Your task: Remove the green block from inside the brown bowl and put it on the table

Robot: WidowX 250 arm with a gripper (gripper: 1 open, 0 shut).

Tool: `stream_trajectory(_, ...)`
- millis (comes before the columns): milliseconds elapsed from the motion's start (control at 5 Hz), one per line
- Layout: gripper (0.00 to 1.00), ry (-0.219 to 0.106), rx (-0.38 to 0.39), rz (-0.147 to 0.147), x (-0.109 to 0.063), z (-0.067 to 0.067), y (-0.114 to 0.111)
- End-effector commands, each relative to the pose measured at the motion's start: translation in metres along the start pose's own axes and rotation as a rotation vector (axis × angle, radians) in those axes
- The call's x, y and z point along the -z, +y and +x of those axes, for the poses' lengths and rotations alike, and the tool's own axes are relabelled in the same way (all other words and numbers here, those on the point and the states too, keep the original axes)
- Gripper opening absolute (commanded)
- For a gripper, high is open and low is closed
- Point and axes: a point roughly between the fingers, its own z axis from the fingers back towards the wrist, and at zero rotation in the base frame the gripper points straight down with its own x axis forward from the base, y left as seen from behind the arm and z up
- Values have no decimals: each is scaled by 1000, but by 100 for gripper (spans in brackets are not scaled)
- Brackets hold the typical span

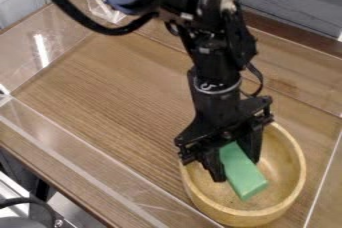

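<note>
The green block hangs tilted between the fingers of my gripper, which is shut on its upper end. Its lower end is over the inside of the brown bowl, just above the bowl's floor or still touching it; I cannot tell which. The bowl sits on the table at the lower right. The black arm comes down from the top and points steeply downward at the bowl's left half.
Low clear plastic walls run along the table's near and left edges. The wood-grain surface stretches to the left of and behind the bowl. Blue parts of the arm show at the top.
</note>
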Motion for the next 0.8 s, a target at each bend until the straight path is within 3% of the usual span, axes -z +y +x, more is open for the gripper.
stream_trajectory(0, 0, -16, 8, -46, -16, 3, -3)
stream_trajectory(600, 0, 5, 19, -54, -26, 6, 3)
